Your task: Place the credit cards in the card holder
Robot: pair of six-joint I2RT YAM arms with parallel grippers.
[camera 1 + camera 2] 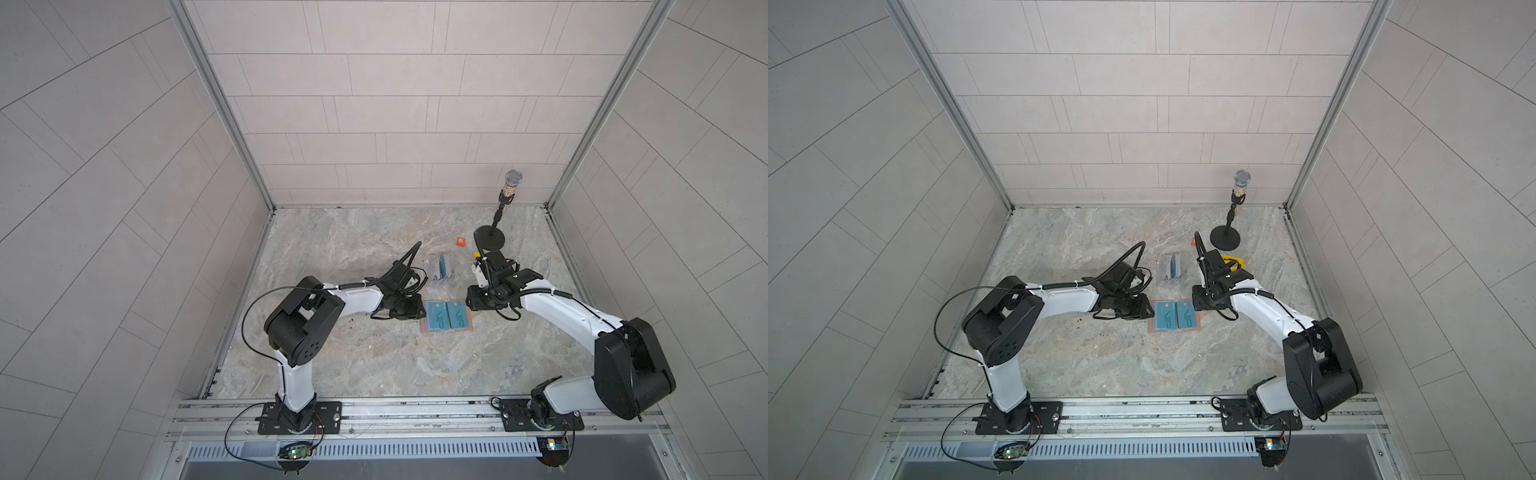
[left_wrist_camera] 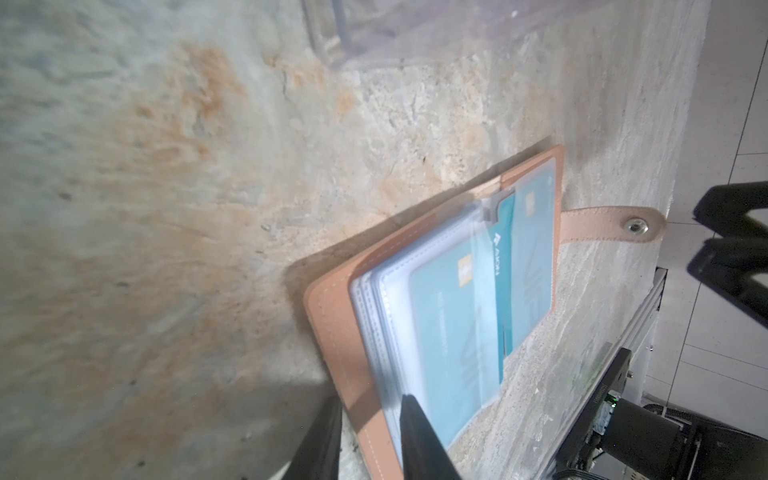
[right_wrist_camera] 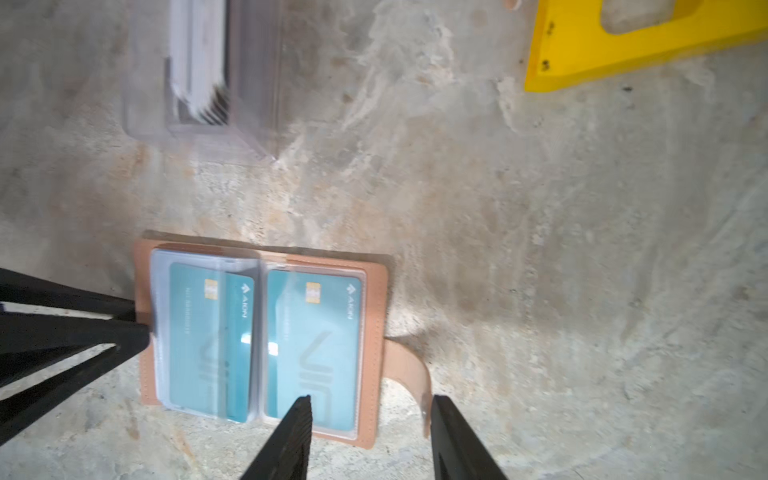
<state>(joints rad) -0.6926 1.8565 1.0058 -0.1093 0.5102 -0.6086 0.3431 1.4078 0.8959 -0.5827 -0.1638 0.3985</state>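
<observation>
While the marbled tabletop (image 1: 374,365) is being reached across by the left arm (image 1: 357,297) and the right arm (image 1: 552,316), the card holder (image 1: 446,331) is being shown lying open and flat just below the centre of the frame in both top views, between the two wrists. Just above it in frame, the clear acrylic stand (image 1: 439,270) is being seen standing. Two teal credit cards (image 3: 316,332) are being kept inside the holder's clear sleeves, one per side. The edge bearing the snap tab (image 3: 409,365) is being straddled by the right gripper (image 3: 372,398), its jaws being held wide with nothing pinched. The opposite cover edge is being bracketed by the left gripper (image 2: 368,399), jaws narrowly parted; whether they are pressing it cannot be told.
</observation>
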